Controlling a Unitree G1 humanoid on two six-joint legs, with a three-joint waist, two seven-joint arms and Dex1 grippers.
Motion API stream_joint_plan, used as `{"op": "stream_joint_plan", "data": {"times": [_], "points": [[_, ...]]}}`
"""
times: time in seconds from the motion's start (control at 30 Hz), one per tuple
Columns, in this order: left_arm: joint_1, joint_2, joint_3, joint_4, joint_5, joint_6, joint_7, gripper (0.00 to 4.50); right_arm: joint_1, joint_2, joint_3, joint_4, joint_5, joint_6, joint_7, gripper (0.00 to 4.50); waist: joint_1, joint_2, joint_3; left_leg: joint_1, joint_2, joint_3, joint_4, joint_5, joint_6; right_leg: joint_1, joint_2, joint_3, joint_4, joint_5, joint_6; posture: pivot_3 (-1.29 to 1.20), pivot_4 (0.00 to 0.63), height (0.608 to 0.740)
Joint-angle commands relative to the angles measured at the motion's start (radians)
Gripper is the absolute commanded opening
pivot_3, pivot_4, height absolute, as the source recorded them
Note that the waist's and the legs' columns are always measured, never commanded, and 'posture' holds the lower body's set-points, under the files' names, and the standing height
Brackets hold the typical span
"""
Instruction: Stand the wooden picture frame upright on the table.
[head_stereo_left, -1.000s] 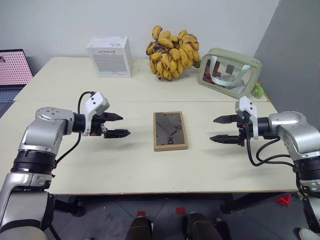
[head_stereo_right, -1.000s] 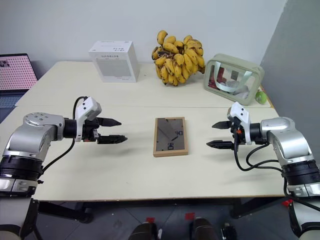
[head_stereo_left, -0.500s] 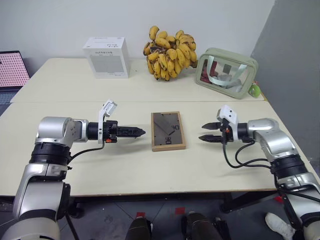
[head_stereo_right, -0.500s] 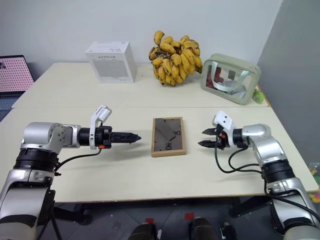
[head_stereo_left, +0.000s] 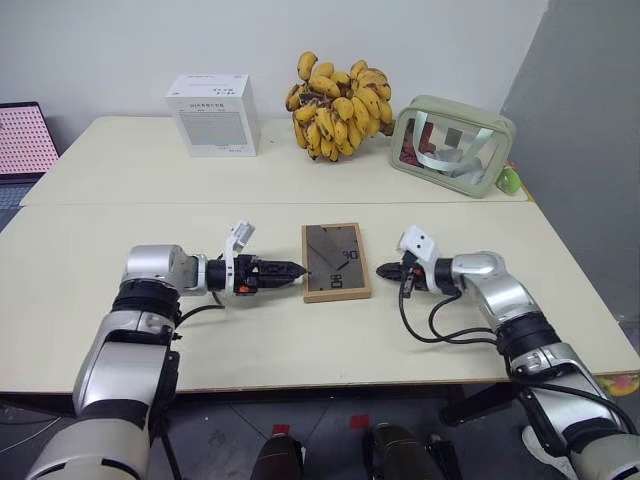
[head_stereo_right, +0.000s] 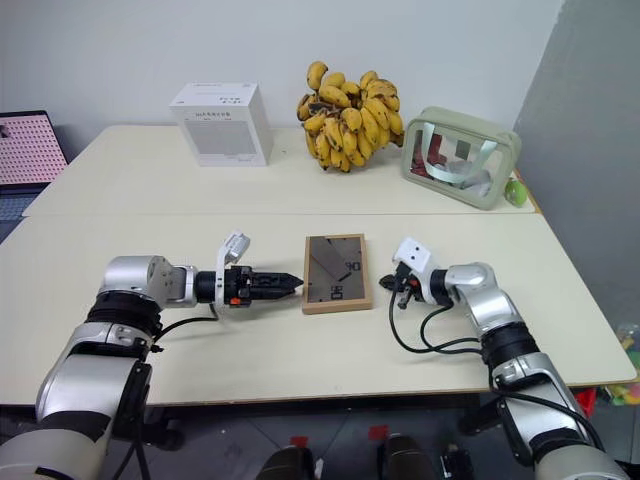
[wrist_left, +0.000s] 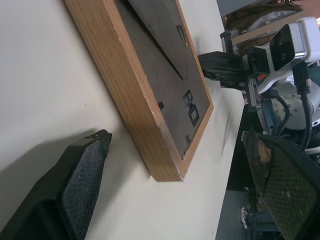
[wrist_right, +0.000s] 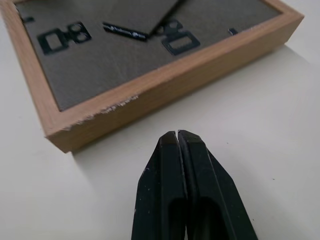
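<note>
1. The frame (head_stereo_left: 336, 262) lies flat, back panel up, at the centre of the near half of the table (head_stereo_left: 300, 340), just short of the seam across it.
2. The left gripper (head_stereo_left: 287, 269) is at the frame's 9 o'clock, low over the tabletop, its tips just beside the frame's left edge.
3. From the head views its two fingers overlap, so the gap is hard to judge there. The left wrist view shows the jaws wide, one finger (wrist_left: 75, 190) close to the frame's near corner and the other well apart from it.
4. The right gripper (head_stereo_left: 383, 270) is at the frame's 3 o'clock, just beside the right edge, pointing at it.
5. The right wrist view shows its fingers (wrist_right: 172, 190) pressed together with nothing between them, the tips short of the wooden rim.
6. The wrist views also show small black clips and the fold-out stand lying flat on the grey back.
7. The head views alone take in the far half of the table: a white box (head_stereo_left: 213, 114) at 11 o'clock from the frame, bananas (head_stereo_left: 340, 105) at 12 and a clear pouch (head_stereo_left: 453, 143) at 1 to 2 o'clock.
</note>
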Motion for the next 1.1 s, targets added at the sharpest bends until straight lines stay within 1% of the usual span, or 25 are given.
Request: {"op": "stream_joint_plan", "data": {"times": [0.03,0.17,0.23,0.37,0.47,0.53,0.57,0.8,0.97,1.03,1.1], "points": [[-0.03,-0.075,0.042,0.093,0.005,-0.004,0.057,4.5,-0.05,0.046,0.032,0.06,-0.067,-0.103,-0.068,0.03,-0.001,0.0,0.0,0.001,0.0,0.0,0.0,0.0,0.0,0.001,0.0,0.0,0.0,0.0,0.0,0.0,0.15,0.74],[-0.031,-0.123,0.044,0.102,0.02,-0.036,0.053,4.5,-0.076,0.089,0.029,0.097,-0.09,-0.136,-0.104,0.03,0.002,0.0,-0.001,0.003,0.0,-0.001,0.0,0.0,0.0,0.004,0.0,-0.001,0.0,0.0,0.0,0.0,0.15,0.74],[-0.017,-0.131,0.024,0.083,0.037,-0.062,0.035,4.5,-0.077,0.097,0.026,0.104,-0.093,-0.142,-0.104,0.03,0.004,0.0,-0.001,0.004,-0.001,-0.001,0.001,0.0,0.0,0.005,-0.001,-0.001,0.0,0.0,0.001,0.0,0.15,0.74],[-0.015,-0.146,0.051,0.079,0.027,-0.059,0.031,4.5,-0.059,0.101,0.031,0.104,-0.109,-0.159,-0.106,0.03,0.005,0.0,-0.001,0.004,-0.002,-0.001,0.001,0.0,0.0,0.006,-0.003,0.0,0.0,0.001,0.001,0.0,0.15,0.74],[0.001,-0.147,0.049,0.042,0.02,-0.043,0.013,4.5,-0.045,0.108,0.034,0.083,-0.111,-0.155,-0.098,0.03,0.004,0.0,-0.001,0.004,-0.002,-0.001,0.001,0.0,0.0,0.006,-0.003,0.0,0.0,0.001,0.001,0.0,0.15,0.74],[0.009,-0.147,0.057,0.03,0.016,-0.041,0.016,4.15,-0.042,0.111,0.035,0.081,-0.114,-0.158,-0.099,0.0,0.004,0.0,-0.001,0.004,-0.002,-0.001,0.001,0.0,0.0,0.006,-0.002,0.0,0.0,0.001,0.001,0.0,0.15,0.74],[0.011,-0.147,0.066,0.028,0.013,-0.043,0.021,4.04,-0.041,0.111,0.035,0.081,-0.114,-0.159,-0.1,0.0,0.002,0.0,-0.001,0.004,-0.002,-0.001,0.001,0.0,0.0,0.006,-0.002,0.0,0.0,0.001,0.001,0.0,0.15,0.74],[0.011,-0.157,0.126,0.014,-0.008,-0.057,0.064,2.59,-0.028,0.097,0.028,0.073,-0.113,-0.17,-0.095,0.0,-0.001,0.0,-0.001,0.004,-0.002,-0.001,0.0,0.0,0.0,0.005,-0.002,0.0,0.0,0.001,0.001,0.0,0.15,0.74],[0.021,-0.173,0.196,-0.052,-0.055,-0.022,0.116,1.63,-0.001,0.059,-0.008,-0.027,-0.078,-0.112,-0.075,0.0,-0.001,0.0,-0.001,0.003,-0.002,-0.001,0.0,0.0,0.0,0.005,-0.002,0.0,-0.001,0.001,0.001,0.0,0.15,0.74],[0.035,-0.174,0.22,-0.111,-0.079,0.008,0.14,1.32,0.015,0.019,-0.038,-0.084,-0.062,-0.075,-0.063,0.0,0.0,0.0,-0.001,0.002,-0.002,-0.001,0.0,0.0,0.0,0.004,-0.002,-0.001,-0.001,0.001,0.001,0.0,0.15,0.74],[0.052,-0.18,0.252,-0.189,-0.106,0.041,0.19,1.29,0.038,-0.04,-0.082,-0.173,-0.022,0.001,-0.03,0.0,0.001,0.0,-0.001,0.002,-0.002,-0.001,0.0,0.0,0.0,0.004,-0.003,0.0,-0.001,0.001,0.001,0.0,0.15,0.74]]}}
